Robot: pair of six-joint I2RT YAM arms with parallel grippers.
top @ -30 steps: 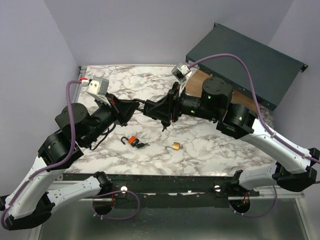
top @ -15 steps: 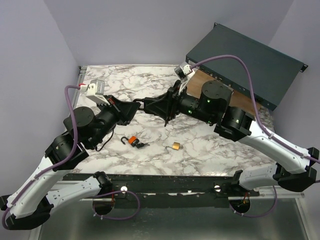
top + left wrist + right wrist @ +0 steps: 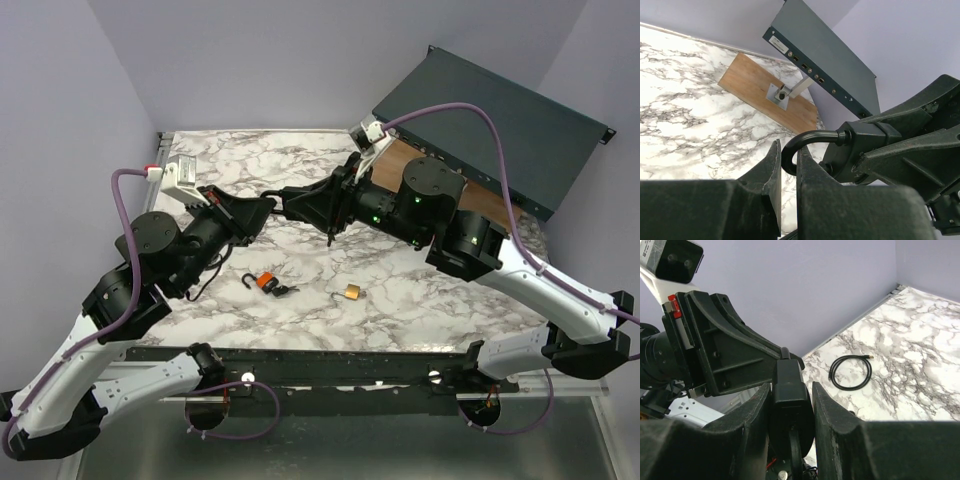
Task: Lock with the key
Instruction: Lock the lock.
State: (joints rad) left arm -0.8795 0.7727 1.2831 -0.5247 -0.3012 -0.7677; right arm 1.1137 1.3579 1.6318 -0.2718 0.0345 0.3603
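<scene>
Both had stayed near the middle of the bench (image 3: 430, 300) — my right claw (image 3: 791, 388) clamped on the black padlock (image 3: 860, 145), my left claw (image 3: 788, 153) pinching its shackle (image 3: 805, 137), midair. I judged the shackle nearly seated; locking remained.

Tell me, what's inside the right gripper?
The right gripper pinches a black padlock by its body. Its shackle sits in the left gripper. The fingers cover its sides, and no keyhole shows.
</scene>
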